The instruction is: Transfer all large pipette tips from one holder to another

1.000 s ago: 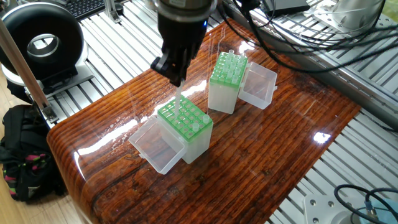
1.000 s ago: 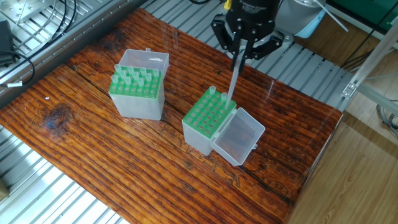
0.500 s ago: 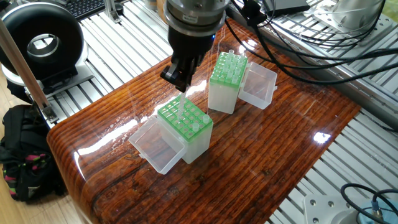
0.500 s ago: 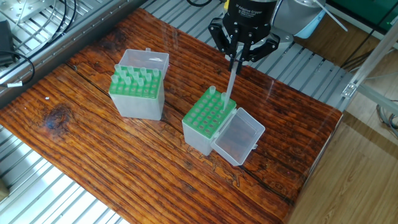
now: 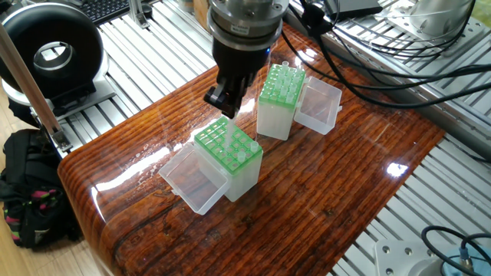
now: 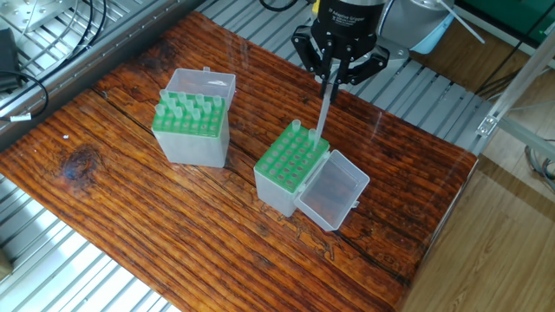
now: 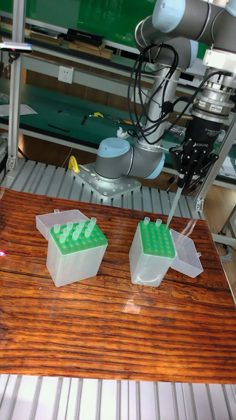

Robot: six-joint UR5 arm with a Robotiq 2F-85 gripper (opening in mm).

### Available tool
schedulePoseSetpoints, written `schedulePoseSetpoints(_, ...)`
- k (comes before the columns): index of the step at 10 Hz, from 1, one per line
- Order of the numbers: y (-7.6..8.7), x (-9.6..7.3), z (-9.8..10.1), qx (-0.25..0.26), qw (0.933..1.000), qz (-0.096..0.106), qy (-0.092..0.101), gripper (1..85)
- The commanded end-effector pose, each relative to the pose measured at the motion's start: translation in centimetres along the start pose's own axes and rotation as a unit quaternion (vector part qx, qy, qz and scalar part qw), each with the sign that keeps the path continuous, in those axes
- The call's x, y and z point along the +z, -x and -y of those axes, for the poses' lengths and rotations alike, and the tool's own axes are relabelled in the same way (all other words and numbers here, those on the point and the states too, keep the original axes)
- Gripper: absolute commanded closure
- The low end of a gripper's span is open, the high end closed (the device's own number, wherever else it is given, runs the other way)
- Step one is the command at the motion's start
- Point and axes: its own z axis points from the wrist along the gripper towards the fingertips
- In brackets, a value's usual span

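- Gripping a single pipette tip (image 6: pixel 323 111) by its top end, the gripper (image 6: pixel 333 76) has its fingers closed on it above the near holder (image 6: pixel 292 162).
- The held tip hangs almost upright, its point just over the holder's green grid at the corner next to the open lid (image 6: pixel 333 192); whether it touches the grid is hard to say.
- Two more tips stand in the near holder, in the corner row beside the held tip.
- The far holder (image 6: pixel 191 128) stands well apart from the near holder on the wooden table (image 6: pixel 113 199), with many pipette tips (image 7: pixel 73 230) upright in its grid.
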Motion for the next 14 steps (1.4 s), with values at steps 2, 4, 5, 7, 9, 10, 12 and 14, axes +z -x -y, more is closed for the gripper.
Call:
schedulePoseSetpoints(2, -0.52, -0.01, -0.33, -0.002, 1.0, -0.008, 0.006, 77.0)
schedulePoseSetpoints(4, -0.57, 0.08, -0.26, -0.002, 0.9999, -0.009, 0.005, 77.0)
schedulePoseSetpoints(5, -0.51, 0.09, -0.37, -0.002, 0.9999, -0.008, 0.007, 77.0)
schedulePoseSetpoints(7, -0.37, 0.12, -0.46, -0.001, 0.9999, -0.006, 0.009, 77.0)
schedulePoseSetpoints(9, -0.24, 0.16, -0.47, -0.001, 0.9999, -0.004, 0.009, 77.0)
schedulePoseSetpoints(10, -0.2, 0.19, -0.46, 0.0, 1.0, -0.004, 0.009, 77.0)
schedulePoseSetpoints(12, -0.42, 0.33, -0.2, 0.0, 0.9999, -0.01, 0.005, 77.0)
schedulePoseSetpoints(14, -0.62, 0.43, -0.13, 0.0, 0.9999, -0.014, 0.006, 77.0)
